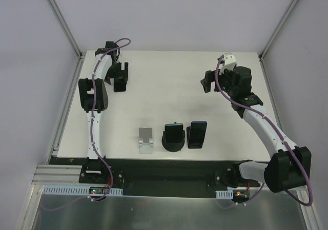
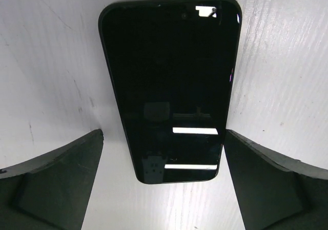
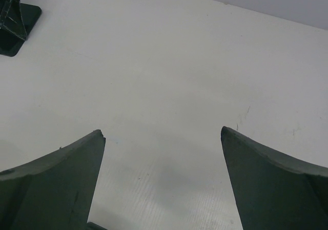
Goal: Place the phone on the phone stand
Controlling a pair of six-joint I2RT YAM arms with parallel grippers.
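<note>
Black glass-fronted phone (image 2: 169, 86) lies flat, screen up, its near end between the wide-parted fingers (image 2: 56, 184) of the left gripper (image 2: 163, 133), with a gap only to the left finger. The right gripper (image 3: 163, 135) gapes, grasping nothing, above the white table (image 3: 169, 61). Far beyond its fingertips (image 3: 77, 153), a dark stand base (image 3: 13, 22) is cut off at the frame corner. A silver bent-metal phone stand (image 1: 146, 140) sits well apart from both grippers.

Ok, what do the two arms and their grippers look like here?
Both match: the left arm and right arm have white links with black joint housings, and a purple cable loops along each. The left gripper and right gripper have dark, matte, wedge-shaped fingers with no visible markings.
</note>
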